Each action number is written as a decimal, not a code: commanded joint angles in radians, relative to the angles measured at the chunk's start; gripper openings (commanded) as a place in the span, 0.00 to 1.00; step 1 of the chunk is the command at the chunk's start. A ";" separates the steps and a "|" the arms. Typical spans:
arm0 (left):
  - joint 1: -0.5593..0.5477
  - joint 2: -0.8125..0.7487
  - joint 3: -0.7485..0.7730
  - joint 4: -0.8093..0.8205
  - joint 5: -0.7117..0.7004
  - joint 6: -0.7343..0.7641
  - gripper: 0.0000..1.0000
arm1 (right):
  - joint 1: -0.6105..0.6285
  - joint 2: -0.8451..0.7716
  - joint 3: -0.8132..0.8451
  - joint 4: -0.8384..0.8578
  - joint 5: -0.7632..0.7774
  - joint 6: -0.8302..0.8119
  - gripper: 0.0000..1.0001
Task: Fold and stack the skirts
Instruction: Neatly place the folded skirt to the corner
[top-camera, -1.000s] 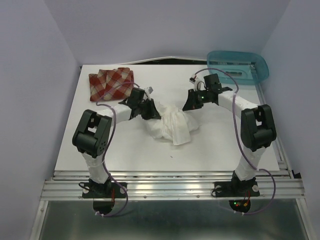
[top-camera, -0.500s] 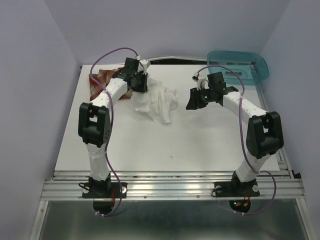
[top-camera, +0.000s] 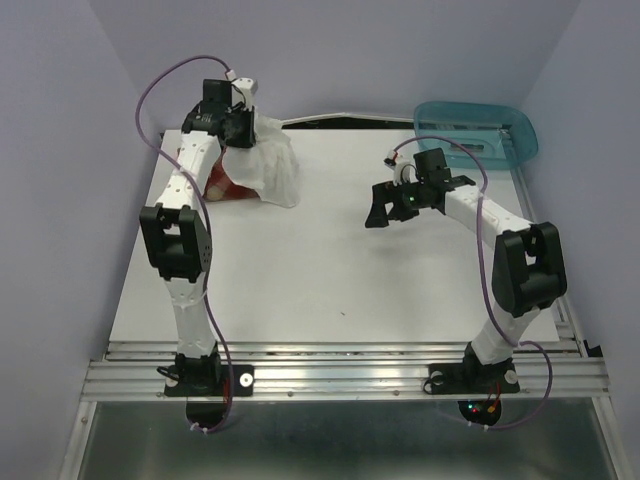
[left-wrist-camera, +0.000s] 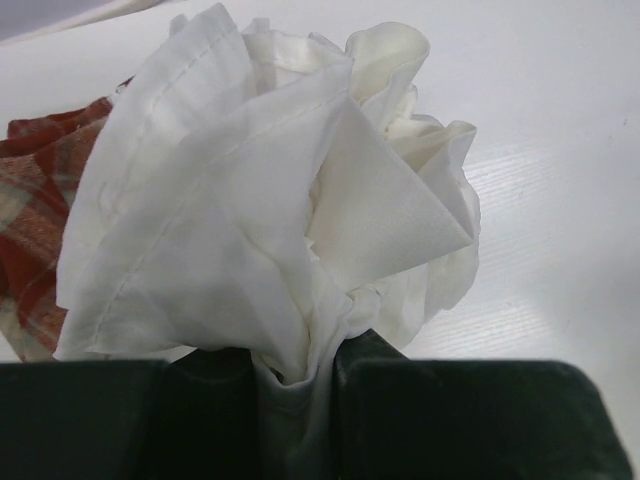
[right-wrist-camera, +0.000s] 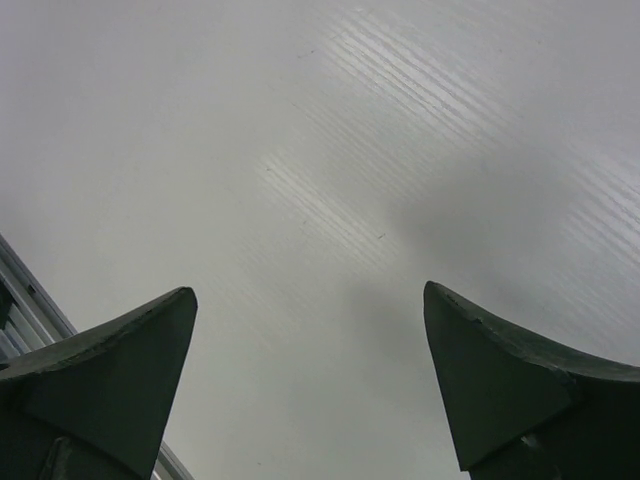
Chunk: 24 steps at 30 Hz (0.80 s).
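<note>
My left gripper (top-camera: 240, 130) is shut on the white skirt (top-camera: 268, 167), holding it bunched at the far left of the table. In the left wrist view the white skirt (left-wrist-camera: 270, 220) fans out from between my fingers (left-wrist-camera: 300, 400). It hangs over the red plaid skirt (top-camera: 219, 184), which is mostly hidden beneath it; a strip of the plaid skirt (left-wrist-camera: 35, 210) shows at the left edge. My right gripper (top-camera: 380, 214) hovers open over bare table at centre right, its fingertips (right-wrist-camera: 150, 340) wide apart with nothing between them.
A teal plastic basket (top-camera: 478, 130) stands at the far right corner. The white table (top-camera: 330, 270) ends at the metal rails (top-camera: 340, 370) near the arm bases. Purple walls close in on the left, back and right.
My left gripper carried the white skirt from the table's middle to the far left, over the plaid skirt. My right gripper let go of it and opened wide, staying at centre right.
</note>
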 joint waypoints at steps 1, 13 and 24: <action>0.052 0.002 0.070 -0.015 0.039 0.015 0.00 | 0.007 -0.003 -0.003 -0.004 0.000 -0.016 1.00; 0.190 0.071 0.111 0.020 0.058 0.074 0.00 | 0.007 0.024 -0.006 -0.030 -0.003 -0.023 1.00; 0.276 0.268 0.139 0.152 0.007 0.084 0.00 | 0.007 0.049 0.007 -0.091 -0.005 -0.036 1.00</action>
